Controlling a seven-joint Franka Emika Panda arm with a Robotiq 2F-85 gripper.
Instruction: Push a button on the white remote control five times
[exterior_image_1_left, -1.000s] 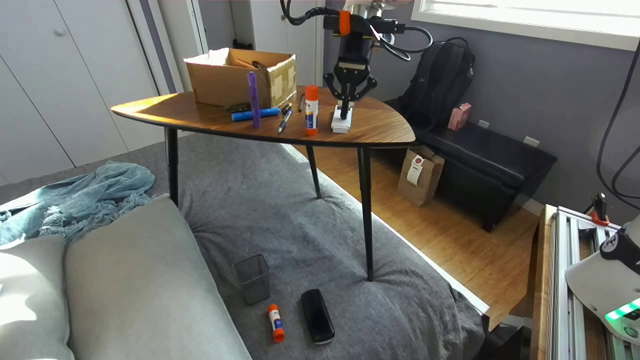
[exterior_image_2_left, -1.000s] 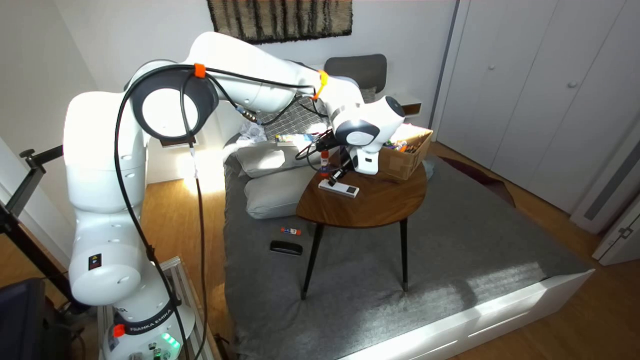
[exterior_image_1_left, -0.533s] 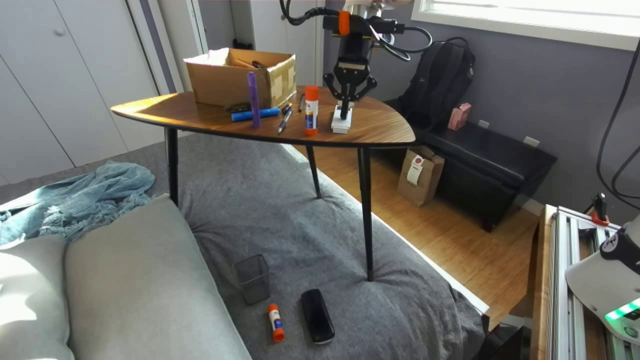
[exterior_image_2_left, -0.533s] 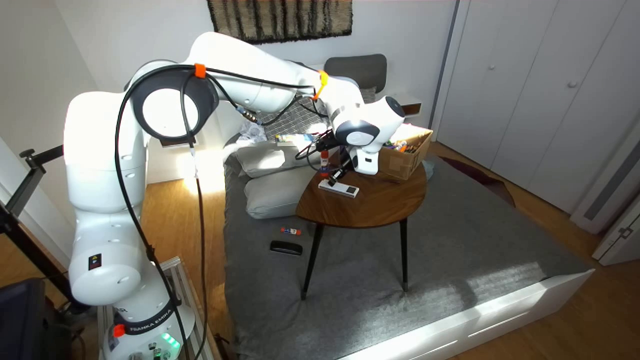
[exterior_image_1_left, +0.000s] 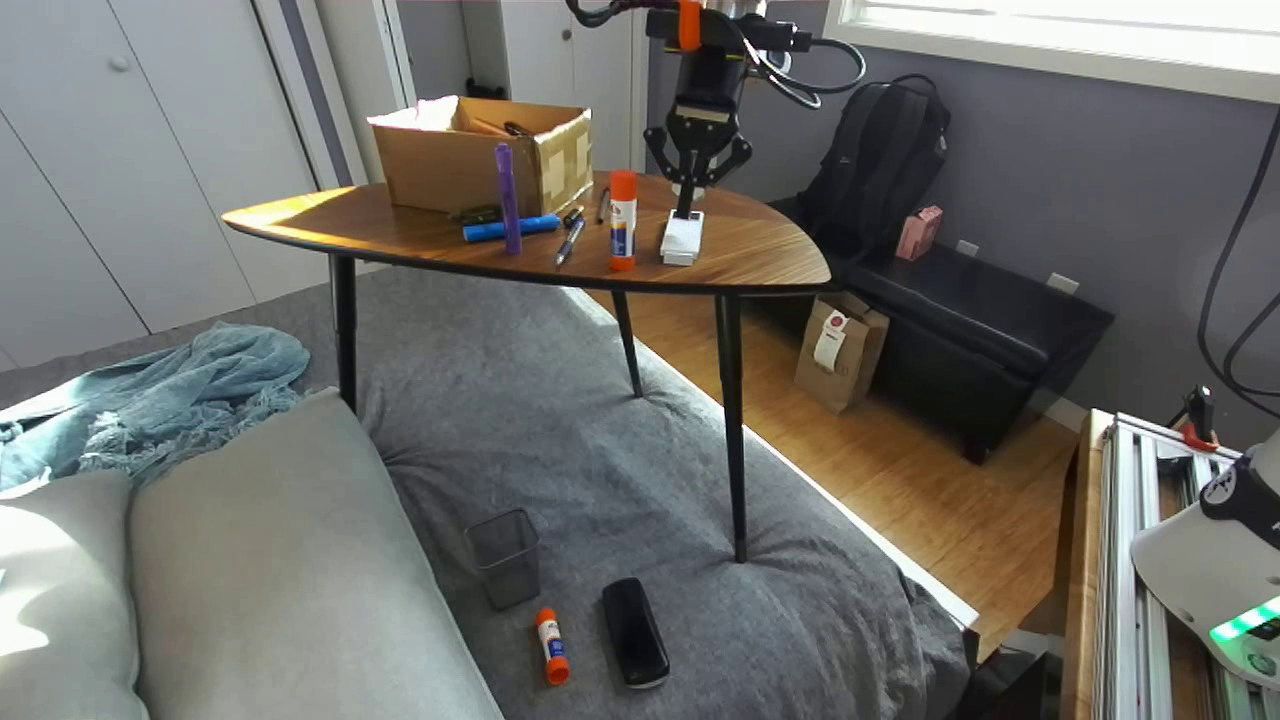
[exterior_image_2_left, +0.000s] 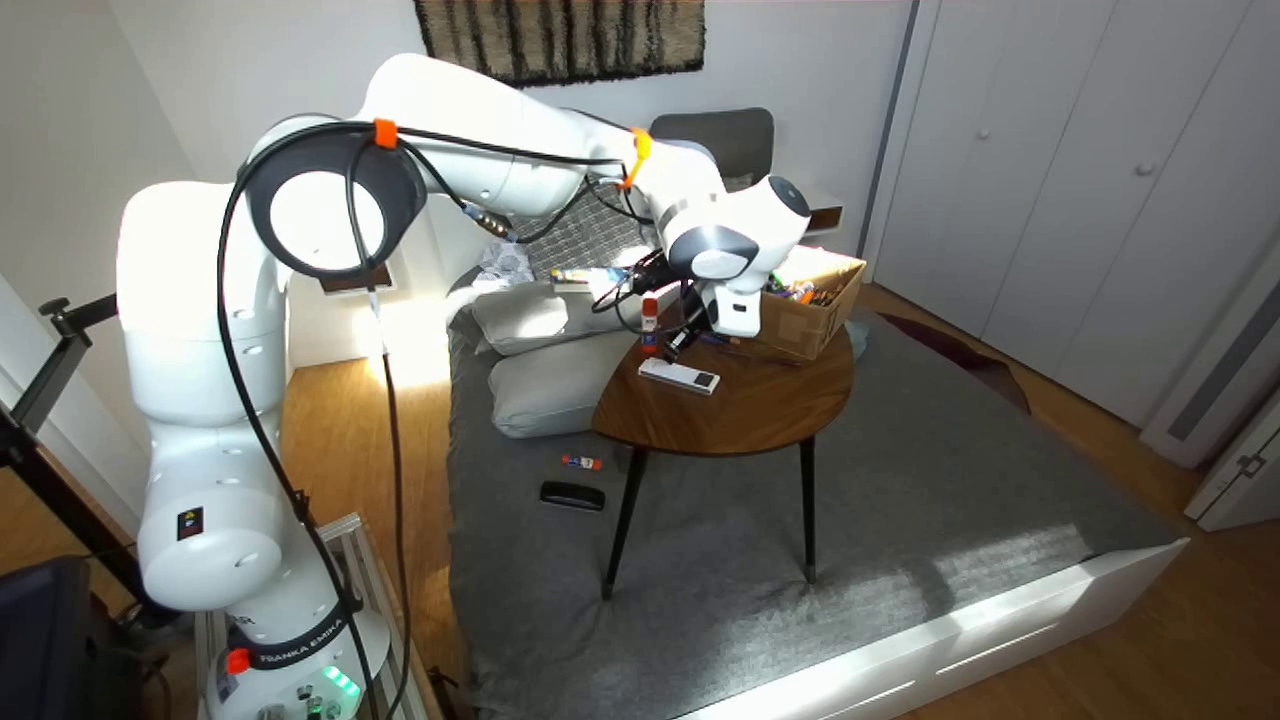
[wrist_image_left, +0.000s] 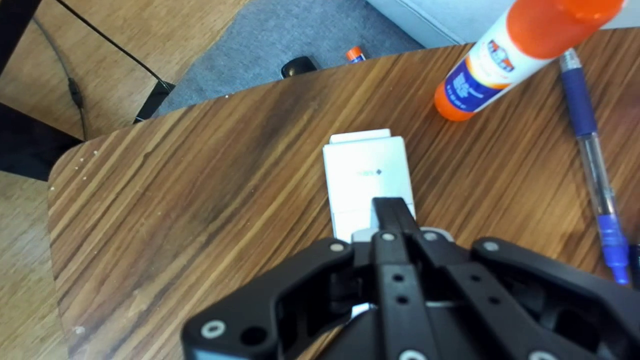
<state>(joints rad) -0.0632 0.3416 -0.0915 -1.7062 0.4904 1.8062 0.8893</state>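
Observation:
The white remote control (exterior_image_1_left: 682, 238) lies flat on the wooden table, close to its edge. It also shows in an exterior view (exterior_image_2_left: 678, 376), where a dark square marks its near end, and in the wrist view (wrist_image_left: 364, 172), with small print on its white face. My gripper (exterior_image_1_left: 684, 212) is shut and empty, pointing down, its fingertips just above the remote. In the wrist view, the closed fingertips (wrist_image_left: 389, 202) stand over the remote's right half, with a small reflection beside them; the fingers hide the remote's nearer part. The fingertips also show in an exterior view (exterior_image_2_left: 672, 354), slightly behind the remote.
An upright glue stick (exterior_image_1_left: 622, 222) stands beside the remote, close to the gripper. A pen (wrist_image_left: 595, 165), a blue marker (exterior_image_1_left: 511, 229) and an upright purple marker (exterior_image_1_left: 508, 200) are farther along the table (exterior_image_1_left: 760, 245). A cardboard box (exterior_image_1_left: 460, 180) stands behind them.
The gripper has risen off the remote and shifted toward its far end, staying shut. Half a second ago its fingertips were down on the remote. The remote has shifted very slightly.

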